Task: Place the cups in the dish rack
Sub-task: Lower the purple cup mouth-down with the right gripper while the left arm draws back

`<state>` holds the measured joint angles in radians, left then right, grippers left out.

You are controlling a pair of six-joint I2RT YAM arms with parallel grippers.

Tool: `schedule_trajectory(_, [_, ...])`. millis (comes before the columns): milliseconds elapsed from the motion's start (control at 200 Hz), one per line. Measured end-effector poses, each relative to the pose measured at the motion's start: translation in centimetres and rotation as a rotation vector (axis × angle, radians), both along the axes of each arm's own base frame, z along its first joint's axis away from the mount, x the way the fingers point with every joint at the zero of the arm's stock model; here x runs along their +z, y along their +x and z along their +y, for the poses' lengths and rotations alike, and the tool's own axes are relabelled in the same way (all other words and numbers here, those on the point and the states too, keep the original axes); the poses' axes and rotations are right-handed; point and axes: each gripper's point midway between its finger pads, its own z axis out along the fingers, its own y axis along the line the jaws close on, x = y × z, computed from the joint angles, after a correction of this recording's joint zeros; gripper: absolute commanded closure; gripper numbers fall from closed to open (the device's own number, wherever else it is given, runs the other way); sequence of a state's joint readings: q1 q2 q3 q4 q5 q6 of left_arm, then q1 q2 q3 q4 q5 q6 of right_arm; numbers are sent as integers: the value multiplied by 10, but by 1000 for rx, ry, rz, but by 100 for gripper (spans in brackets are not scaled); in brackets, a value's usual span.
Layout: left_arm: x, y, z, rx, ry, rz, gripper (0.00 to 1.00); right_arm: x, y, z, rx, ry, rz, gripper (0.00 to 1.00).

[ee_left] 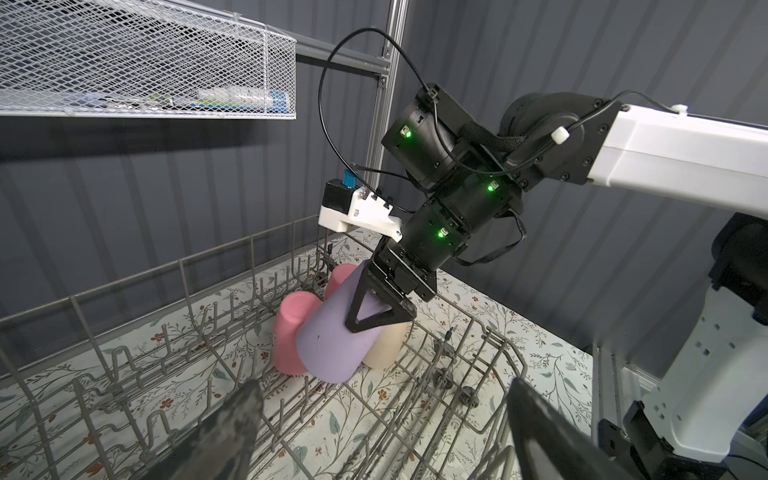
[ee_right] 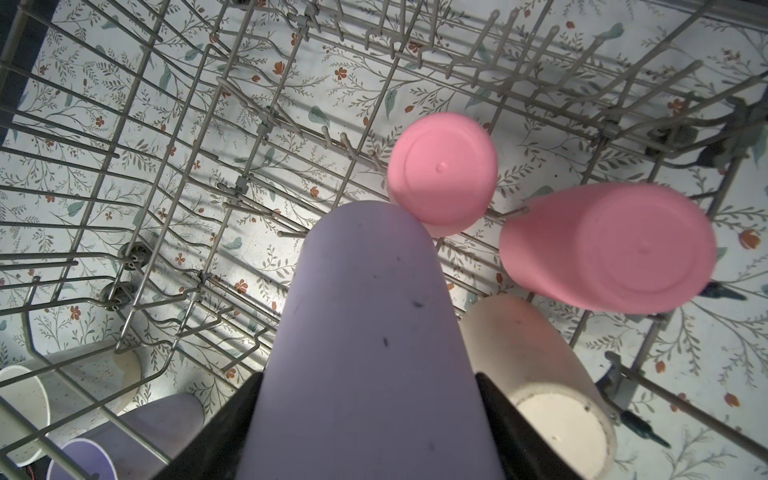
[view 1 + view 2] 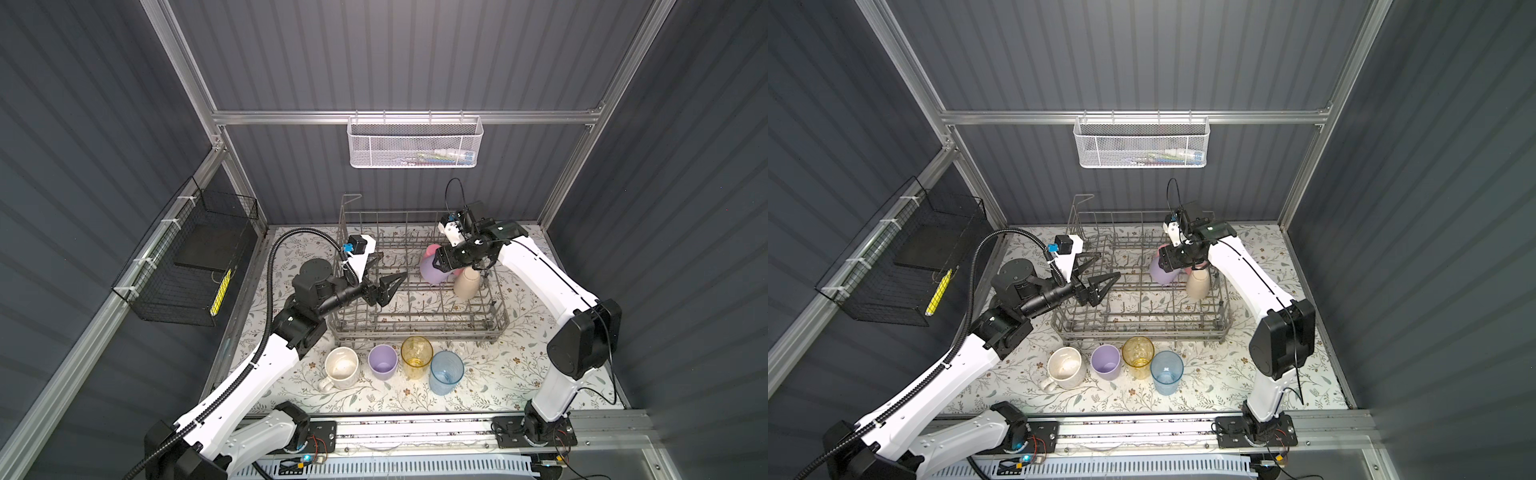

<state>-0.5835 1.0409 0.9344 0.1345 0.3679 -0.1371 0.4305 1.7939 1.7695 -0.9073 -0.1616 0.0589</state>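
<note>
The right gripper [image 1: 374, 313] is pinching the lilac cup [image 1: 328, 345] between its jaws, tilted mouth-down inside the dish rack [image 3: 415, 328]. The left gripper [image 3: 392, 267] is hovering spread wide, well apart from that cup.

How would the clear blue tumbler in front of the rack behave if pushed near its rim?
The clear blue tumbler stands upright, taller than wide, so a high push would probably tip it. Its see-through wall suggests light plastic, likely easy to lift. Tipped over, its round body might roll into the yellow tumbler beside it.
</note>
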Motion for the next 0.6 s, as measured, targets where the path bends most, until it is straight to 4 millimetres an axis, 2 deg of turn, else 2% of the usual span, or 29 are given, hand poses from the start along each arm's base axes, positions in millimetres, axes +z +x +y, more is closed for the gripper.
schedule_trajectory(150, [-1,0,0,-2,2,2,9,-5,3,5,8,-2,11,53])
schedule_trajectory(600, [-8,0,-1,-8,13,8,9,-10,-7,9,26,-18,44,53])
